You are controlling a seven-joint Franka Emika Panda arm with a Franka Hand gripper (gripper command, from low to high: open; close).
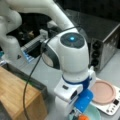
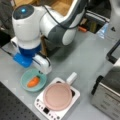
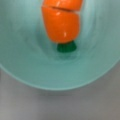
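fingers hidden; wrist view shows carrot [image 3: 62,23] lying in teal bowl [image 3: 22,62].

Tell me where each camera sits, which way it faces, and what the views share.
Front view: high, looking down past the arm at the teal bowl and pink pan.
Front view: high on the opposite side, looking down at the arm, bowl with carrot, and pan.
Wrist view: straight down into the bowl; no gripper visible.
All three share the bowl and carrot.
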